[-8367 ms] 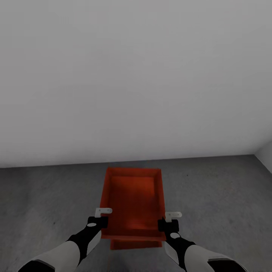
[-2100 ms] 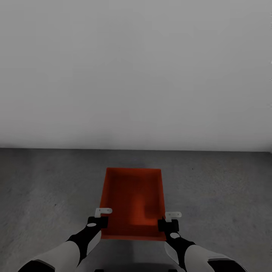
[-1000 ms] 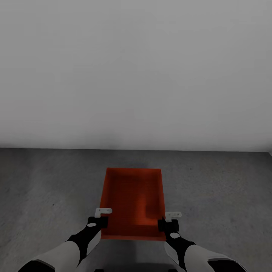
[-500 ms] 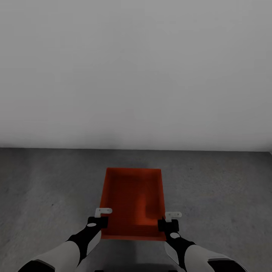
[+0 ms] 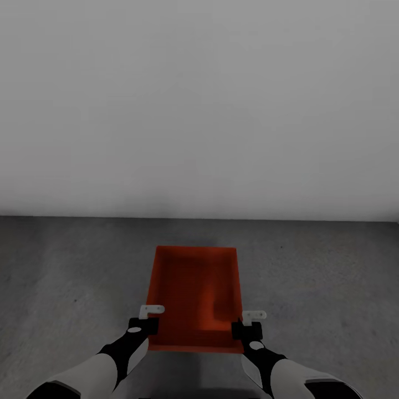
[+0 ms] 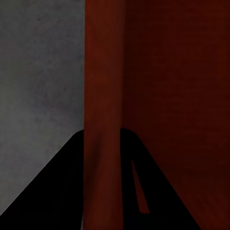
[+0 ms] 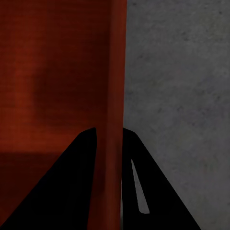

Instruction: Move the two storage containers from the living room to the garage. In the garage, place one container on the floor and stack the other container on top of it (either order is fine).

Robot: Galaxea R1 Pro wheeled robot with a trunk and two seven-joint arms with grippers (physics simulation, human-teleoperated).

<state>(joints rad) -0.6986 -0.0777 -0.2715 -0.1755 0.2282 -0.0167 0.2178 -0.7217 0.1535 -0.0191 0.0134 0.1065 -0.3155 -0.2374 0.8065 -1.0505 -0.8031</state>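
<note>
One red-orange storage container (image 5: pixel 195 296) hangs level above the dark grey garage floor (image 5: pixel 310 277), held by both arms. My left gripper (image 5: pixel 145 323) is shut on its left side wall and my right gripper (image 5: pixel 247 327) on its right side wall, both near the box's near end. In the left wrist view the red wall (image 6: pixel 101 96) runs between the black fingers (image 6: pixel 62 191) of the left gripper (image 6: pixel 101 140). The right wrist view shows the same grip: the right gripper (image 7: pixel 109 138) clamps the wall (image 7: pixel 115 72). The other container is out of view.
A bare pale grey wall (image 5: pixel 199 111) stands straight ahead and meets the mottled concrete floor a short way beyond the held box. Open floor (image 5: pixel 66 277) spreads to the left and right of the box.
Since 8.4 s ago the view has turned square to the wall, and the second red box seen under the held one has left the picture. Over the last second almost nothing differs.
</note>
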